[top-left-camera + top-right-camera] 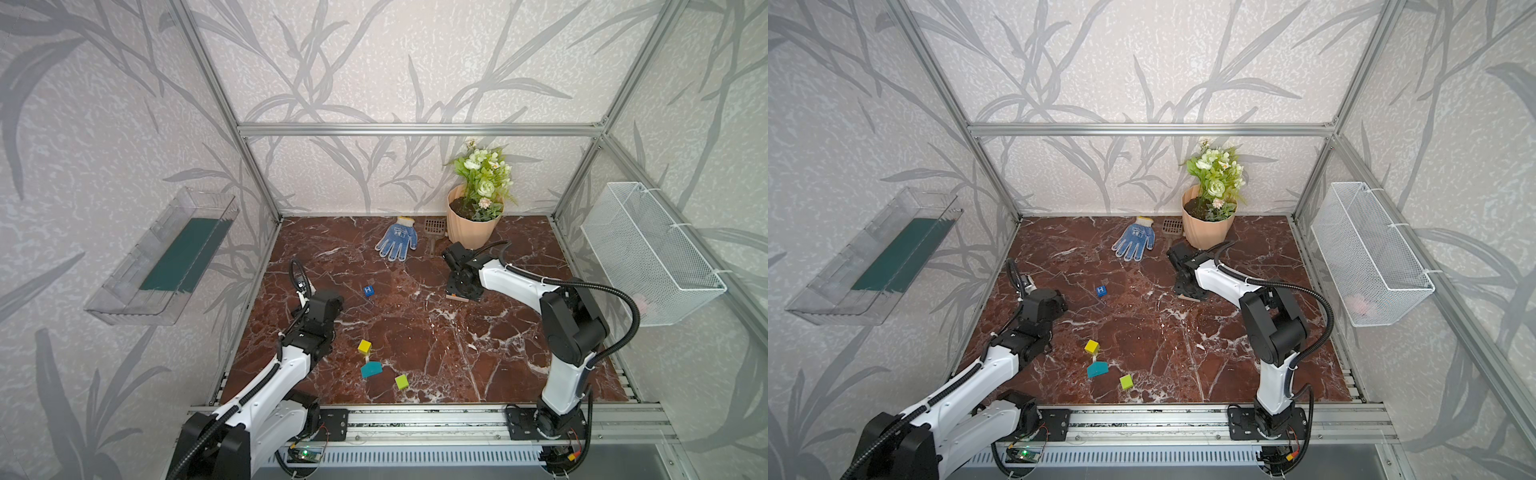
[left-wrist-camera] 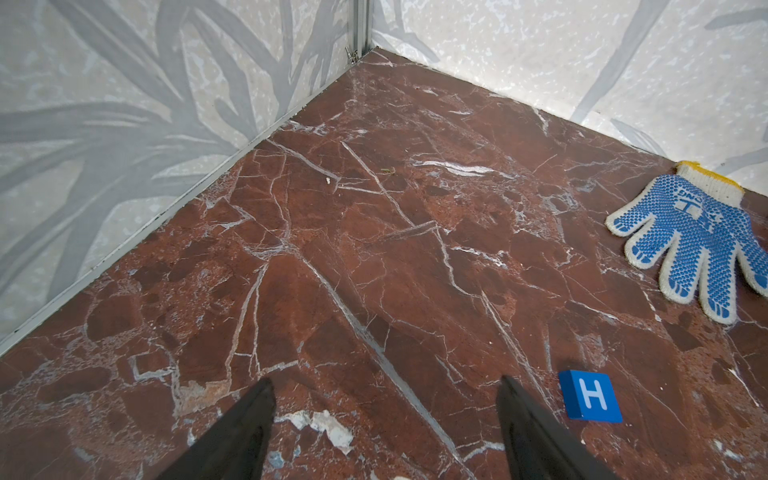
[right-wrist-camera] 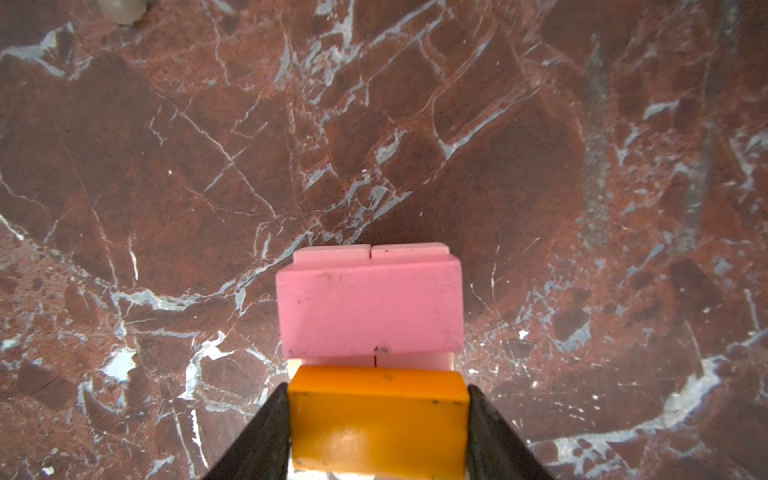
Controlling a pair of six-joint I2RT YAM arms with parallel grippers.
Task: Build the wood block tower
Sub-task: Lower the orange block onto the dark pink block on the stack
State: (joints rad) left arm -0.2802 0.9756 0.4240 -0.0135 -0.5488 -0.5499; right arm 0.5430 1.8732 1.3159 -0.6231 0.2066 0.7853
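My right fingers (image 3: pixel 266 436) clamped orange block (image 3: pixel 378 415) just beside pink block (image 3: pixel 370 307); reckoned square seating, gentle release needed. My left fingers (image 2: pixel 245 432) gaped, empty.

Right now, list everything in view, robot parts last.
H cube: one, blue, left of centre.
yellow cube: one, yellow, front.
teal piece: one, teal, between yellow cube and lime cube.
lime cube: one, lime, nearest front edge.
pale blocks: two showing, pale, side by side under pink block.
pink block: one, pink, atop pale blocks.
orange block: one, orange, beside pink block.
glove: one, blue-white, back.
scoop: one, brown, beside glove.
flowerpot: one, peach, back right.
clear tray: one, left wall.
wire basket: one, white, right wall.
left gripper: open, empty.
right gripper: shut on orange block.
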